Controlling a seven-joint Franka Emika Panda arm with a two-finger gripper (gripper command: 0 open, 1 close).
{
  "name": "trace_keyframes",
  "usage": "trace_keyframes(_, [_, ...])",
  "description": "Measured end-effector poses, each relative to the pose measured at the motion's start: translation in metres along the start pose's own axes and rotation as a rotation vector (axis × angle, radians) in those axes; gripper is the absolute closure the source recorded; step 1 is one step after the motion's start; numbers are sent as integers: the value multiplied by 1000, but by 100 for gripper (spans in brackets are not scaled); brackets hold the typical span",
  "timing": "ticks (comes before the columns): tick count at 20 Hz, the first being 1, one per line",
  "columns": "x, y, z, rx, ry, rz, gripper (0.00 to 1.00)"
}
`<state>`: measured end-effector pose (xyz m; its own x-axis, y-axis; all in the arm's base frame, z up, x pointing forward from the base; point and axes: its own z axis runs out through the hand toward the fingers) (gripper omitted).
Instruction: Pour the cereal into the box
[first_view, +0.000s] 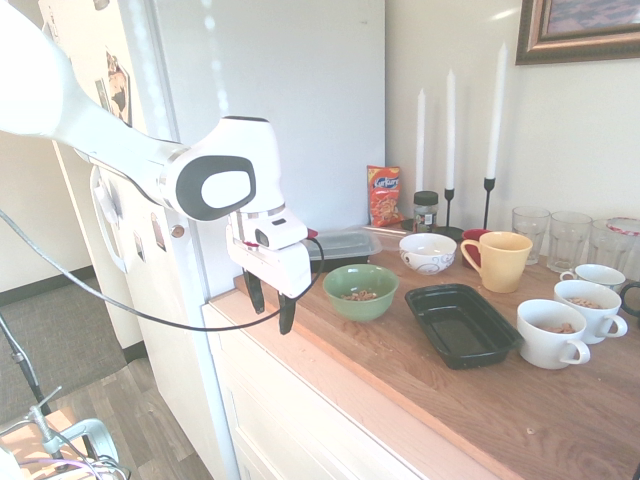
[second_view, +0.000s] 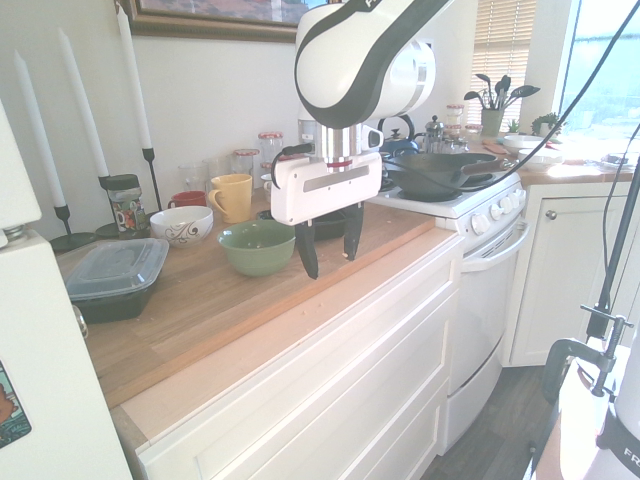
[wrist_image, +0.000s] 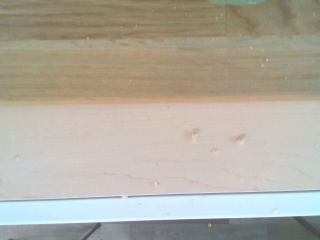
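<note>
The empty jaws (first_view: 270, 303) stand wide above the wooden tabletop (first_view: 420, 380) edge. The light, loose ring-shaped cereal (first_view: 361, 295) sits in a rigid green ceramic bowl (first_view: 360, 291); grip its rim, then tip into the shallow black plastic box (first_view: 463, 324).

- Home kitchen.
- Long wooden butcher-block countertop (first_view: 560, 400) on white panelled cabinets (second_view: 330, 390), lower frame.
- White stove with knobs (second_view: 490, 215), right of second exterior view, carrying a black frying pan (second_view: 440, 170).
- White refrigerator (first_view: 270, 110), upper left of first exterior view.
- Mugs, bowls, glasses, three white taper candles (first_view: 450, 105) along the wall.
</note>
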<state>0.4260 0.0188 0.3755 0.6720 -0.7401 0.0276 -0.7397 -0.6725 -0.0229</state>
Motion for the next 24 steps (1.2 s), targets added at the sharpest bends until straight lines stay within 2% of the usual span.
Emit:
trace_keyframes(3, [0,0,1,-2,5,-5,0])
trace_keyframes(7, [6,-18,-15,13,67,-53,0])
trace_keyframes(14, [4,-90,-29,24,178,-187,0])
trace_keyframes(19, [17,-136,-12,31,273,-224,0])
trace_keyframes(24, [43,-176,17,25,273,-208,0])
